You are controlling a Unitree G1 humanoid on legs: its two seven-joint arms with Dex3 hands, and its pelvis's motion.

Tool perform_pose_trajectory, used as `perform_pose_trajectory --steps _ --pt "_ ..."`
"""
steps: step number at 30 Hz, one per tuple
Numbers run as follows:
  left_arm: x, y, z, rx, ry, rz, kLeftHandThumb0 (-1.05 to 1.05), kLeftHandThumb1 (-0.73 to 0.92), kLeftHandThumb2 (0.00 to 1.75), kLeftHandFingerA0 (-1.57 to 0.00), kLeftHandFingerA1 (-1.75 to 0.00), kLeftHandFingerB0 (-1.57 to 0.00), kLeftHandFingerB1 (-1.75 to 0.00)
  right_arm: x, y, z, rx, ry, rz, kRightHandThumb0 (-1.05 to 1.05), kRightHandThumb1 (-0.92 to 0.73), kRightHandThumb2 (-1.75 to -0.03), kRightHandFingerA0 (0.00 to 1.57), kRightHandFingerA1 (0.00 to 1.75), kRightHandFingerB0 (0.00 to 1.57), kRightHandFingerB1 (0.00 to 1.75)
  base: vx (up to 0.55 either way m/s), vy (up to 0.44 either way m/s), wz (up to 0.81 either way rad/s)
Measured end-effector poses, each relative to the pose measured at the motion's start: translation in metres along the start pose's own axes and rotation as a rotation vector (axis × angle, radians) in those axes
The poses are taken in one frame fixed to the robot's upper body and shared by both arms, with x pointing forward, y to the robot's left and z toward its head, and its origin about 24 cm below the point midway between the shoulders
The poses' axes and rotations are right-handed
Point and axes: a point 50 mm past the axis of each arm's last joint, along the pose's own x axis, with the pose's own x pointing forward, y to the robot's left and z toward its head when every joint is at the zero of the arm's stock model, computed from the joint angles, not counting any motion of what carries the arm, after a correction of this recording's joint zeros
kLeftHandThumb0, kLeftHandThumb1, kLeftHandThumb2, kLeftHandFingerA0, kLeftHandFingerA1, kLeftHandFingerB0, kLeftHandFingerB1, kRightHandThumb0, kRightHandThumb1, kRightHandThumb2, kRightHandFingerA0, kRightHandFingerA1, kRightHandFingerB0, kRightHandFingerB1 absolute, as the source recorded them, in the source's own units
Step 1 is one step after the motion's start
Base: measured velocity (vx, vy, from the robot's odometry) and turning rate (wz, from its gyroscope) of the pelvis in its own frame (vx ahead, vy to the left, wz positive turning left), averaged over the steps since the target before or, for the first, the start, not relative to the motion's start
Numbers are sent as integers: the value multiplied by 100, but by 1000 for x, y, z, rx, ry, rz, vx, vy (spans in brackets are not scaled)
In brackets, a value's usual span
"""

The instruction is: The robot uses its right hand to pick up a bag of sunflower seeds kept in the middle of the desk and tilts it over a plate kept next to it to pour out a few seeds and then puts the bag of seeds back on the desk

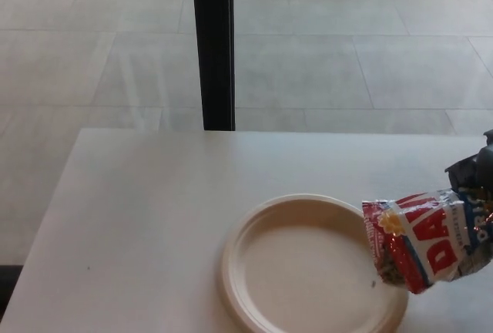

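Head view: looking down on a pale desk (139,217) with a cream round plate (254,271) sitting toward the near right. Right hand (474,175) poking in at the right edge, black, mostly cut off by the frame, clamped onto the far end of a red, white and blue bag of sunflower seeds (427,240). Bag held up off the desk, tipped on its side with the mouth end pointing left and hanging just over the plate's right rim. Dark seeds visible through the clear window near the mouth. One tiny dark speck (373,283) on the plate just below the bag's mouth, too small to tell for sure if it's a seed. Rest of the plate bare. Past the desk, a black vertical post (212,44) against grey floor tiles (347,40). No sign of the left hand anywhere.
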Motion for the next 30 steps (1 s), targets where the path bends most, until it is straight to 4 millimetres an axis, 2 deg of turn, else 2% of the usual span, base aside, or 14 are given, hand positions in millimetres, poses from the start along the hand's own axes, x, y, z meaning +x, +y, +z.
perform_pose_trajectory --steps 2,3,5,6,7,9,11,18,20,21,23,24,29,30 --pt "0 0 0 1 -4 -4 -75 75 88 -30 -79 -31 -70 1 -3 4 1 -1 -5 -35 -52 -103 93 175 79 155 0 0 0" --pt "0 0 0 2 -3 -5 -79 62 117 -31 -73 -33 -70 2 -4 6 1 -3 -8 -36 -52 -101 93 175 80 146 0 0 0" --pt "0 0 0 6 -4 -7 -78 62 117 -31 -74 -33 -70 2 -6 9 -5 -6 -13 -35 -51 -102 94 175 81 154 0 0 0" --pt "0 0 0 8 -6 -8 -77 60 116 -35 -76 -36 -71 3 -7 10 -8 -3 -13 -35 -50 -101 94 175 81 153 0 0 0" --pt "0 0 0 11 -6 -9 -74 73 89 -32 -82 -33 -72 3 -8 11 -10 -2 -13 -36 -51 -101 93 175 75 159 0 0 0" --pt "0 0 0 12 -4 -8 -76 74 88 -29 -79 -31 -69 4 -9 14 -12 -2 -17 -36 -50 -102 92 175 80 146 0 0 0" --pt "0 0 -1 12 -1 -7 -76 72 89 -30 -80 -32 -70 5 -12 18 -19 -4 -18 -36 -48 -105 93 175 81 145 0 0 0" --pt "1 -1 0 15 -3 -11 -77 72 88 -31 -81 -31 -70 8 -21 22 -45 20 -6 -39 -51 -95 91 175 81 138 0 0 0" --pt "1 -1 0 15 -2 -10 -74 73 87 -33 -84 -33 -72 9 -22 20 -50 40 2 -37 -55 -93 89 163 85 97 0 0 0" --pt "1 -1 0 16 0 -10 -76 70 90 -33 -83 -33 -72 9 -22 19 -51 52 9 -37 -55 -94 90 156 83 88 0 0 0" --pt "1 0 0 16 0 -8 -75 74 82 -32 -85 -33 -72 9 -22 18 -54 76 19 -37 -56 -94 90 156 82 82 0 0 0" --pt "1 0 0 16 1 -8 -76 72 89 -30 -82 -30 -70 9 -22 17 -54 83 22 -39 -58 -91 89 154 78 75 0 0 0" --pt "1 1 0 17 -1 -7 -75 73 90 -31 -84 -31 -71 11 -25 14 -70 135 48 -41 -59 -92 88 153 78 73 0 0 0" --pt "1 1 1 17 -1 -7 -79 60 116 -34 -76 -33 -70 11 -26 14 -73 141 51 -41 -58 -91 89 153 82 81 0 0 0"
